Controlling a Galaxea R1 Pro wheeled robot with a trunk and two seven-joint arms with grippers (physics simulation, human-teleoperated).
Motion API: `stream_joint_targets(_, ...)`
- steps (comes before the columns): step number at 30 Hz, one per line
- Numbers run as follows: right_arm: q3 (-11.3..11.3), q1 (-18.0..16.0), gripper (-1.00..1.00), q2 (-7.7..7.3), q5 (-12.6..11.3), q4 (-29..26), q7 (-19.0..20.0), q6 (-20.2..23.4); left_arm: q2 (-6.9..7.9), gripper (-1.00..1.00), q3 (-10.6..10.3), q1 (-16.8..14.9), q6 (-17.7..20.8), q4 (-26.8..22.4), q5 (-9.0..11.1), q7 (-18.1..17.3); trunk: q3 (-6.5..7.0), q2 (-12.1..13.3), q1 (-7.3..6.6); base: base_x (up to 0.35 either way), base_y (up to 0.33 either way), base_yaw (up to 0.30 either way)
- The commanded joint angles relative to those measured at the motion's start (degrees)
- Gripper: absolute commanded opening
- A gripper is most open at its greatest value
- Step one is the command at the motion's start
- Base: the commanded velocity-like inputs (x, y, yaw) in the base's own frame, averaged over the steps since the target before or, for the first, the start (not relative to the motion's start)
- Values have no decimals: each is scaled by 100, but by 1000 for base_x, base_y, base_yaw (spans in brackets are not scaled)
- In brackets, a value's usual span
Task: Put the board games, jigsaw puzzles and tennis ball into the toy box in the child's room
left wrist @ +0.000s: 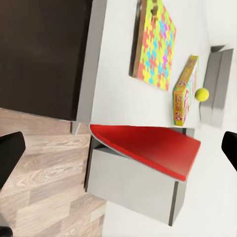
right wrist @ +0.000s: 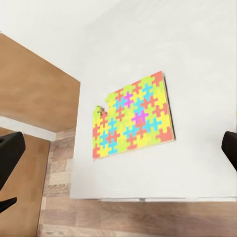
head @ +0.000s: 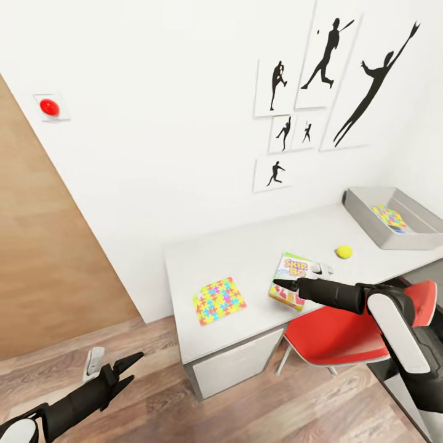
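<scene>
Right gripper: the right gripper is out over the table, and its fingers are spread apart with nothing between them.
Thing under it: the SKIP-BO game box lies flat right below the fingertips, just about touching them; its long side runs away from the gripper toward the wall.
Thing ahead of it: the jigsaw puzzle lies flat on the table straight out past the fingertips, a little way off; the right wrist view looks right at it.
Thing behind it: the tennis ball sits back beside the arm, near the game box.
Toy box: the toy box is farther back on that same side, at the table's end, with another puzzle already inside.
Left gripper: the left gripper hangs low over the wood floor, fingers apart and holding nothing, well away from every toy.
Nearer arm: the right arm is much closer, so it looks like the one to pick up next.
Red chair: the red chair is tucked under the right arm.
</scene>
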Motion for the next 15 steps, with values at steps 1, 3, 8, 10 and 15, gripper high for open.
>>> stream_joint_targets(1,48,-9,100,41,67,1,53,15,2,100,9,1,-5,29,-13,-26,-9,-10,6,271,78,0)
stream_joint_targets(3,92,-10,100,78,68,2,50,15,3,100,8,2,-31,58,-14,-27,-9,-10,6,277,58,0)
stream_joint_targets(8,218,-10,100,155,71,3,45,15,2,100,3,3,-99,123,-28,-28,-9,-10,6,293,-22,4)
stream_joint_targets(10,316,-9,100,185,70,4,43,15,-8,100,0,1,-127,148,-87,-27,-9,-10,6,256,-64,52)
stream_joint_targets(15,532,-9,100,248,67,26,36,15,-37,100,0,-4,-185,174,-299,-28,-8,-10,6,150,-39,147)
